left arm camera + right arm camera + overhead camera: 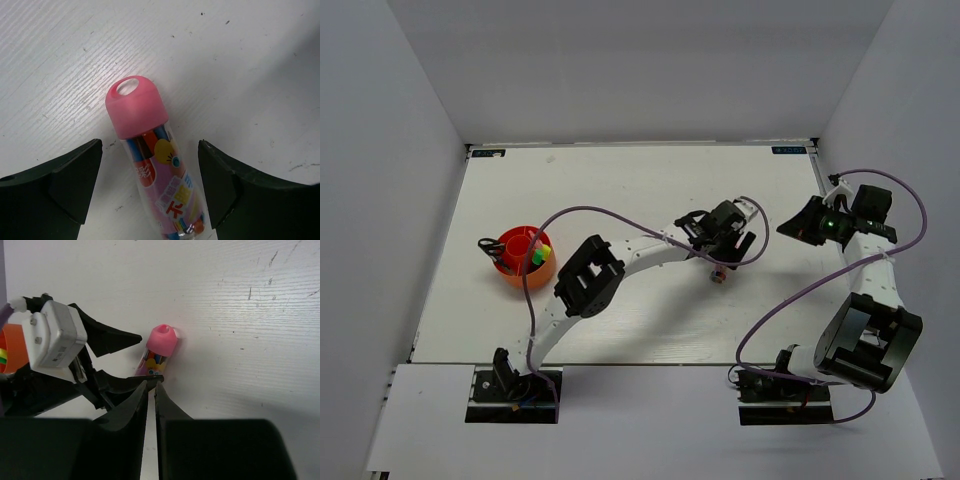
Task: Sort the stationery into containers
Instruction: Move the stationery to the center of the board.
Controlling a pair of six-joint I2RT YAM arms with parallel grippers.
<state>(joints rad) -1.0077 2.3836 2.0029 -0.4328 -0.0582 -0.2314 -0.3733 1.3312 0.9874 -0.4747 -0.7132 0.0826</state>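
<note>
One pink-capped tube [152, 165] straddled by my left claw [150, 143], not gripped
My left claw stands wide open, one finger on either side of the tube and neither touching it; the tube lies flat on the white table [240, 60] at lower centre of the left wrist view, cap toward the top. My right claw [151, 386] hangs at the right of the overhead view, fingers almost together with only a thin slit between and nothing in it. Left of centre in the overhead view, well apart from the tube, sits the orange-red cup [512, 276], with black-handled scissors [488, 245] and yellow- and green-capped markers [542, 254] in it
</note>
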